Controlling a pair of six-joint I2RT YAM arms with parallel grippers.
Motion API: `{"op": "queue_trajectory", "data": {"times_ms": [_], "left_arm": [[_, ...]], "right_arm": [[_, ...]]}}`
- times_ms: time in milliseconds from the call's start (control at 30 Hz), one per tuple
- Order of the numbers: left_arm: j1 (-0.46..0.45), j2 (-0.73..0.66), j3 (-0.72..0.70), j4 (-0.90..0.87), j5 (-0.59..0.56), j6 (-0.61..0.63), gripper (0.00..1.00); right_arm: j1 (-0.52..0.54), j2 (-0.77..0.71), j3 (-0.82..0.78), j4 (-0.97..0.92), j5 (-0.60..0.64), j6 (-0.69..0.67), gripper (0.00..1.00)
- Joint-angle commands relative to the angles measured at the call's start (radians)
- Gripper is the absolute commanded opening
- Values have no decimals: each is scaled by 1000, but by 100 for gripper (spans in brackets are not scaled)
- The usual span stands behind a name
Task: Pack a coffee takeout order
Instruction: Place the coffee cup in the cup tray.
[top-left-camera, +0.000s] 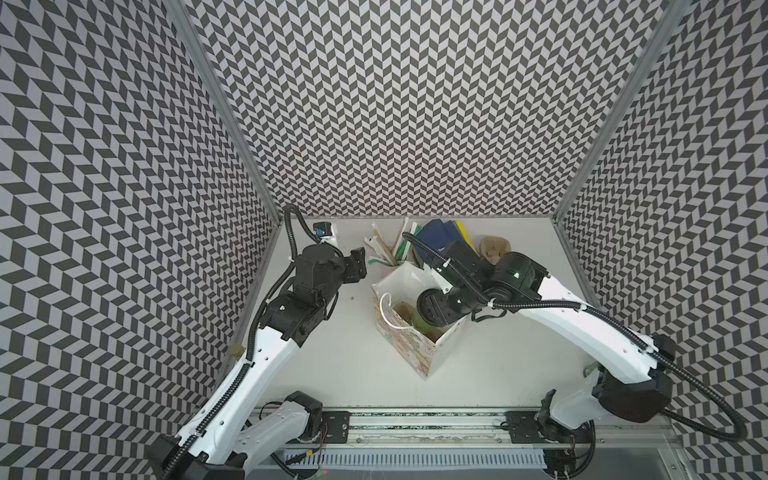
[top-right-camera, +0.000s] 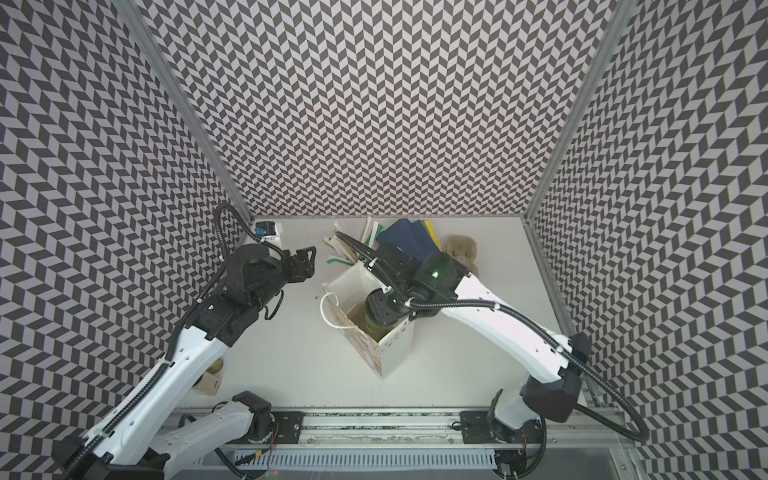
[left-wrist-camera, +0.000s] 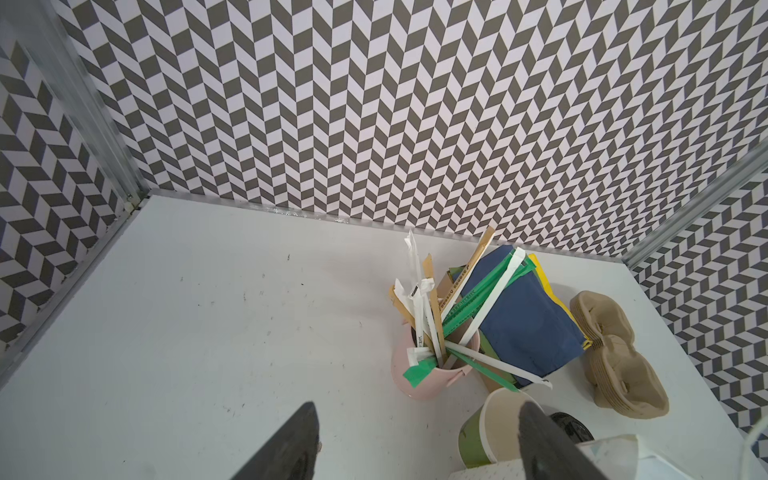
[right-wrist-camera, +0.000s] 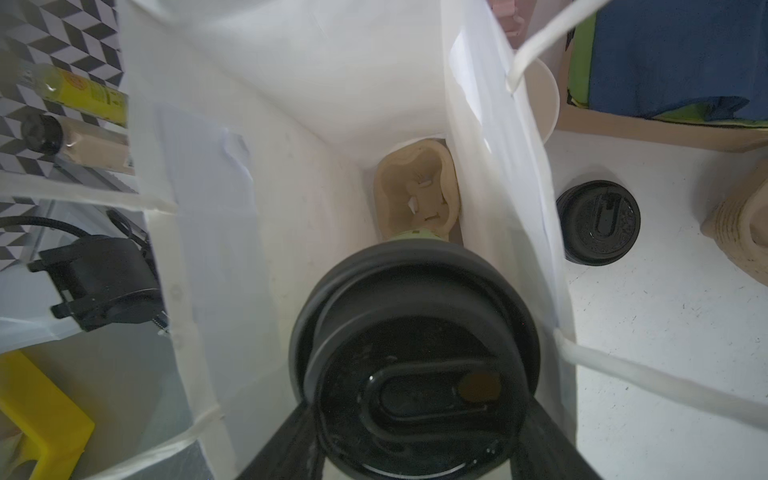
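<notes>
Right gripper (right-wrist-camera: 419, 405) is down inside the tall white paper bag (top-left-camera: 442, 353), its fingers clamped either side of the small green paper cup (right-wrist-camera: 415, 236), whose black round plastic lid (right-wrist-camera: 411, 332) fills the right wrist view. The cup hangs upright in the bag, over the tan moulded-pulp cup carrier (right-wrist-camera: 415, 187) lying on the bag's floor. Whether cup and carrier touch, I cannot tell. The bag stands near the middle of the white worktop (top-left-camera: 353, 365). Across from it, the left gripper (top-left-camera: 359, 266) hovers left of the bag, toward the back left corner, its jaws spread and holding nothing. Along the back edge, the dark blue napkin (left-wrist-camera: 528, 324) lies on top of yellow and green sheets. A pink cup stuffed with wrapped straws and stirrers (left-wrist-camera: 424, 382) is just beside it, and a stack of spare tan carriers (left-wrist-camera: 615, 357) sits toward the back right corner. A spare black lid (right-wrist-camera: 598, 222) rests on the worktop just outside the bag, and an open green cup (left-wrist-camera: 490, 424) stands near the pink one.
</notes>
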Motion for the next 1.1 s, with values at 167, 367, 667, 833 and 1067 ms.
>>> {"op": "queue_trajectory", "data": {"times_ms": [167, 367, 667, 833, 1067], "left_arm": [[6, -19, -8, 21, -2, -8, 76], [6, -21, -8, 21, -6, -7, 76], [9, -14, -5, 18, 3, -7, 76], [9, -14, -5, 18, 1, -7, 76], [9, -14, -3, 13, 1, -5, 76]], "right_arm": [[-5, 46, -29, 7, 1, -18, 0], [-3, 67, -42, 7, -6, -21, 0], [7, 94, -64, 7, -29, -26, 0], [11, 127, -61, 8, -42, -26, 0], [11, 147, -76, 7, -34, -26, 0]]}}
